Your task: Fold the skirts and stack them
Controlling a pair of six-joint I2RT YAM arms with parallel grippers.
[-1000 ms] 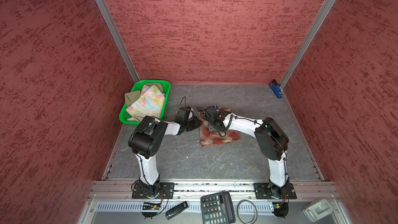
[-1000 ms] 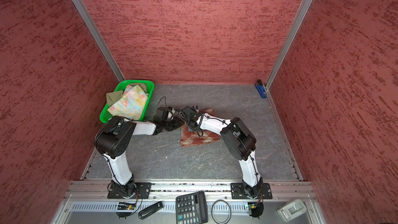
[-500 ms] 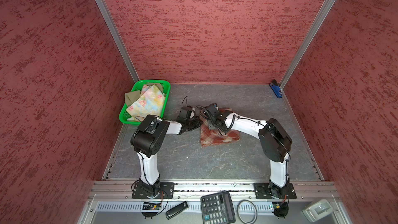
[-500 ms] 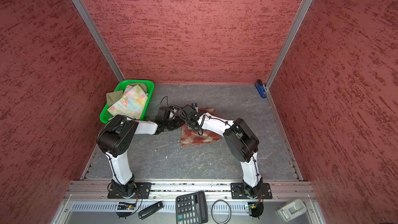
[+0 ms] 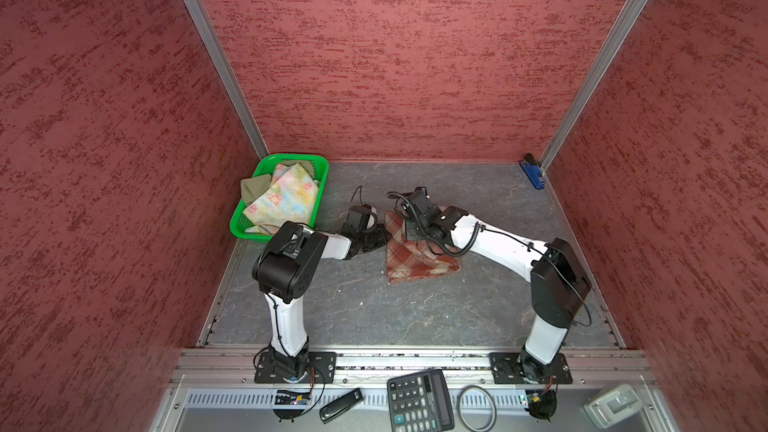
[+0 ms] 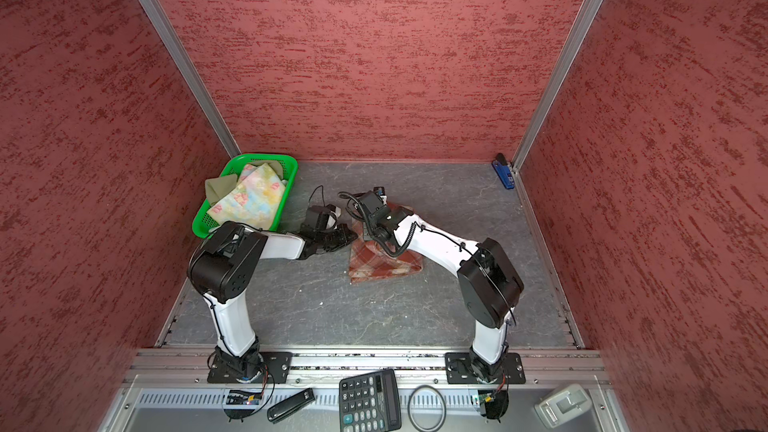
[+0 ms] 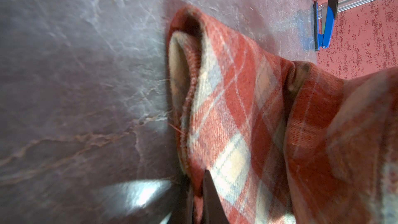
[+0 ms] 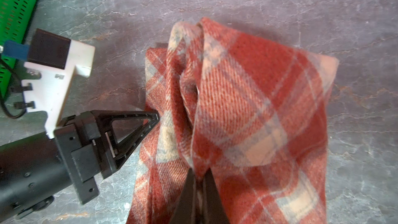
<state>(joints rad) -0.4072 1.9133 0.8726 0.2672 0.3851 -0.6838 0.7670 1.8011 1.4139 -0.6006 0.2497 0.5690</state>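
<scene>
The red-brown and cream plaid skirt (image 5: 415,263) (image 6: 384,265) lies bunched near the middle of the grey table. My left gripper (image 7: 198,179) (image 5: 384,236) is shut on the skirt's left edge, low over the table. My right gripper (image 8: 199,175) is shut on a raised fold of the plaid skirt (image 8: 247,104) close beside it; in both top views its wrist hides the fingertips. The right wrist view shows the left gripper (image 8: 156,116) pinching the cloth edge. A pastel floral skirt (image 5: 286,197) and an olive skirt (image 5: 253,187) lie in the green basket (image 5: 291,157).
The basket stands at the back left, close behind my left arm. A blue stapler (image 5: 533,172) sits in the back right corner. On the front ledge lie a calculator (image 5: 419,401), a grey ring (image 5: 476,407) and a small dark device (image 5: 340,400).
My right gripper has shut on the plaid fold and lifted it off the table. The left gripper has tightened on the skirt's edge.
</scene>
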